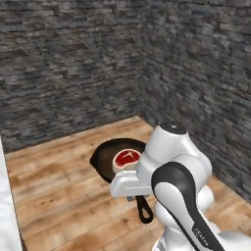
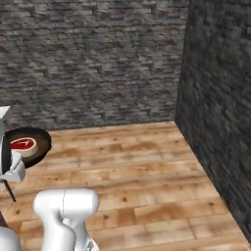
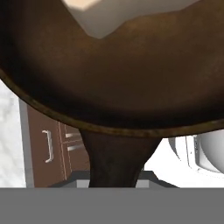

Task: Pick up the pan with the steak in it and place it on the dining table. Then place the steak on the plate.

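Observation:
The pan (image 1: 104, 158) hangs in the air over a wooden floor, roughly level, with the red steak (image 1: 126, 159) lying inside it. My gripper (image 1: 134, 192) is shut on the pan's handle (image 1: 143, 210), and the white hand hides its fingers. In the right base view the pan (image 2: 42, 139) and steak (image 2: 24, 145) sit at the far left, beside the gripper (image 2: 11, 175). The hand view looks up close at the pan's dark body (image 3: 113, 78), whose handle (image 3: 116, 166) runs down to the bottom edge. The dining table and the plate are out of view.
Dark stone walls (image 1: 73, 63) meet in a corner ahead, with one wall (image 2: 220, 112) close on the right. Wooden floor (image 2: 137, 171) lies open below. Brown cabinet drawers (image 3: 52, 144) and a white veined surface (image 3: 8, 131) show under the pan. A white edge (image 1: 5, 220) runs along the left.

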Tool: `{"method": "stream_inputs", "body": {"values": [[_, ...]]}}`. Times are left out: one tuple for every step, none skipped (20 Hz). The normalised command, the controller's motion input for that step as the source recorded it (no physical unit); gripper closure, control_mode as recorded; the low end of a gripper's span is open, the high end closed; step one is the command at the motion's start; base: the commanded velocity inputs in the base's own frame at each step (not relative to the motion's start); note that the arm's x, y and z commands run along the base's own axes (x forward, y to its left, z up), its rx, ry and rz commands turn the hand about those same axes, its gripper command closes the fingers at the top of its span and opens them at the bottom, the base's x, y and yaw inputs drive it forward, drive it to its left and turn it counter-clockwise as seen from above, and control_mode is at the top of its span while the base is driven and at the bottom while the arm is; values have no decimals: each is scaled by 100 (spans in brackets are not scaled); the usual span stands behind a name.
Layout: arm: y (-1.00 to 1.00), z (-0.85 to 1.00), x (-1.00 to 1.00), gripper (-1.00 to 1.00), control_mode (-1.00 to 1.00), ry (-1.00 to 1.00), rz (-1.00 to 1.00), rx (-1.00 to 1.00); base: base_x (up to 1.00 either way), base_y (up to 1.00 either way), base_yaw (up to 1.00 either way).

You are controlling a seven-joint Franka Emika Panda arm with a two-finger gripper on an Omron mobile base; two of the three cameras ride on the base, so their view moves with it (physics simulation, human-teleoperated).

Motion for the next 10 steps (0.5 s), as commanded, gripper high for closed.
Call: {"method": "stream_inputs", "body": {"values": [[0,0,0,100,100,0,0,0,100,17,-2],[0,0,0,100,100,0,0,0,100,17,-2],[0,0,0,100,100,0,0,0,100,17,-2],[0,0,0,100,100,0,0,0,100,17,-2],[0,0,0,100,100,0,0,0,100,16,-2],[0,0,0,100,100,0,0,0,100,16,-2],[0,0,0,100,100,0,0,0,100,16,-2],[0,0,0,100,100,0,0,0,100,13,-3],[0,0,0,100,100,0,0,0,100,11,-3],[0,0,0,100,100,0,0,0,100,9,-3]]}}
